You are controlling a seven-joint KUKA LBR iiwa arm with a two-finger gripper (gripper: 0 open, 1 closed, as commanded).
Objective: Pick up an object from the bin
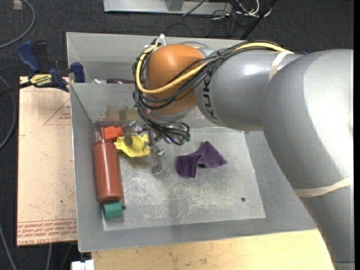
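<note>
The pincer (156,165) hangs low under the arm's orange wrist cover (169,77) in the left half of the grey metal bin (191,207), its tip down near the bin floor and just right of a crumpled yellow soft thing (133,145); whether it is released or clenched I cannot tell. The yellow thing lies near the bin's far left corner, beside a small orange block (111,132) and the top end of a long reddish-brown cylinder (107,173). A small green block (113,210) lies at the cylinder's near end, and a crumpled purple cloth (200,159) lies to the pincer's right, apart from it.
</note>
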